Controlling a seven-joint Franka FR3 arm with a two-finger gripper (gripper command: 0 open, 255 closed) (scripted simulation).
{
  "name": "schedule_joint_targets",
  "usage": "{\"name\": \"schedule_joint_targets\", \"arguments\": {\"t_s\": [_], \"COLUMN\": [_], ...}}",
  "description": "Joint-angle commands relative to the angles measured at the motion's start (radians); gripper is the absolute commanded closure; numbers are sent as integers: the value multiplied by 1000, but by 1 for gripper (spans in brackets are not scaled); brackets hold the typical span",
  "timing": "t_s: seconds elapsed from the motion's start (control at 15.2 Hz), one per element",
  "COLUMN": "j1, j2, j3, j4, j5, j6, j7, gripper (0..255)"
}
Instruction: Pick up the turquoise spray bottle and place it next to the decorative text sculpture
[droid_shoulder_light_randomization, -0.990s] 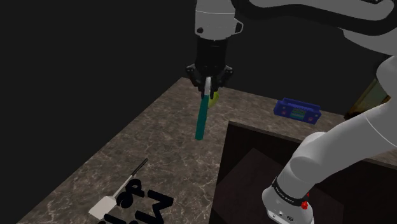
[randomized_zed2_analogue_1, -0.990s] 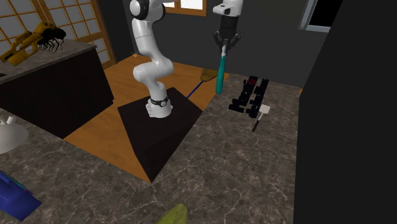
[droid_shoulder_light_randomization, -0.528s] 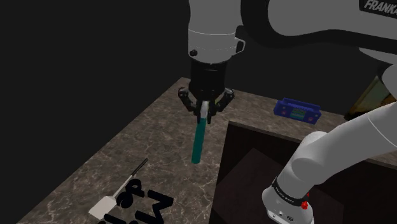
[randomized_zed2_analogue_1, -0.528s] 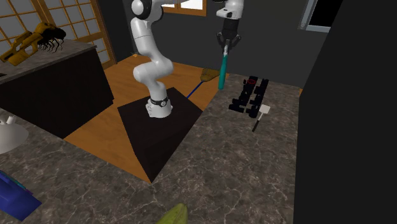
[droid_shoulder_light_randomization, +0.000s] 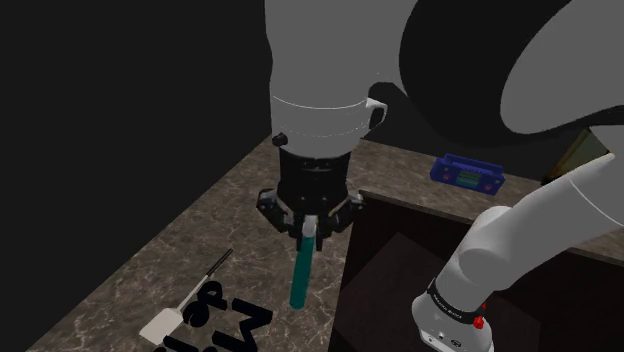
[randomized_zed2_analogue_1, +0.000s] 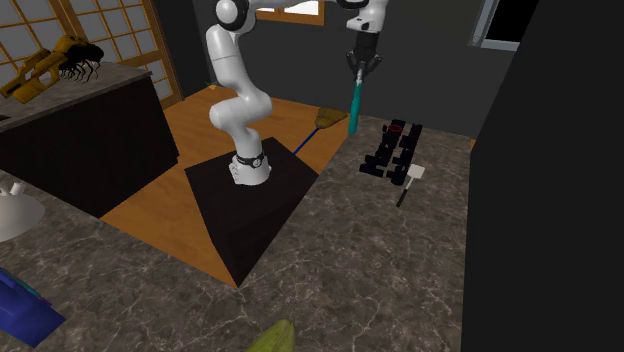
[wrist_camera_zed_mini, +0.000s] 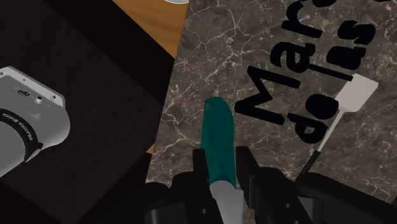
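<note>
A black two-finger gripper (wrist_camera_zed_mini: 221, 160) hangs over a marbled stone counter (wrist_camera_zed_mini: 191, 76). Its fingers (wrist_camera_zed_mini: 200, 167) are clamped on the upper end of a slim teal spray bottle (wrist_camera_zed_mini: 218, 137). The bottle juts out past the fingertips, pointing down toward the counter. Beyond the bottle's tip, the black letters of a text sculpture (wrist_camera_zed_mini: 257, 83) lie flat on the stone. A white spatula (wrist_camera_zed_mini: 355, 94) with a dark handle lies just past the letters. The dark stand (wrist_camera_zed_mini: 76, 83) lies to the other side of the fingers.
</note>
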Motion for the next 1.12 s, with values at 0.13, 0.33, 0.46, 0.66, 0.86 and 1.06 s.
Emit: {"name": "schedule_joint_targets", "arguments": {"t_s": [0.13,0.33,0.46,0.66,0.86,1.06], "j1": [-16,-47,-82,64,313,495], "j2": [77,171,281,613,722,834], "j3": [136,273,406,506,364,287], "j4": [39,79,112,181,263,361], "j5": [-23,-77,-163,-458,-541,-625], "j6": [37,66,85,71,56,31], "j7": [128,247,360,642,741,825], "gripper": [255,255,255,255,255,255]}}
